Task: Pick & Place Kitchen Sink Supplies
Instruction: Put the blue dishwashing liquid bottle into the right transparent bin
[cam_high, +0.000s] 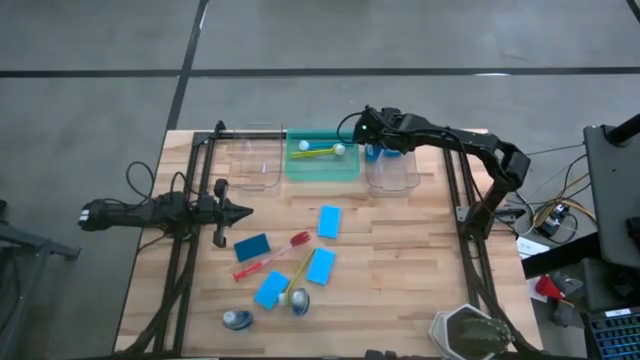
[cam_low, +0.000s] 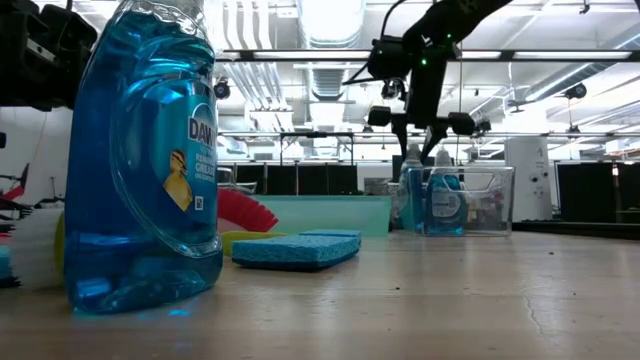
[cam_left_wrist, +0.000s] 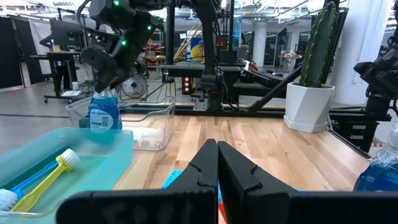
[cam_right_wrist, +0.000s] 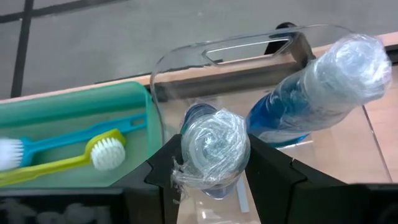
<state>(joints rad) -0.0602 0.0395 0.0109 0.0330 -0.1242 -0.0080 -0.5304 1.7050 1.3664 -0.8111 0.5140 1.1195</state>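
Sponges, flat blue rectangles (cam_high: 328, 221), lie mid-table with a red brush (cam_high: 272, 256); two clear bottles of blue liquid (cam_high: 238, 319) sit near the front edge. Left gripper (cam_high: 238, 211), fingers together, waits by the left edge. Right gripper (cam_right_wrist: 214, 165) clamps a plastic-wrapped blue-liquid bottle (cam_right_wrist: 214, 149) over the clear bin (cam_high: 392, 172) at the far edge.

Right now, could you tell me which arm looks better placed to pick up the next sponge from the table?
Probably the left. Its gripper hangs shut just beside the dark blue sponge, while the right gripper is over the far clear bin, around a bottle.
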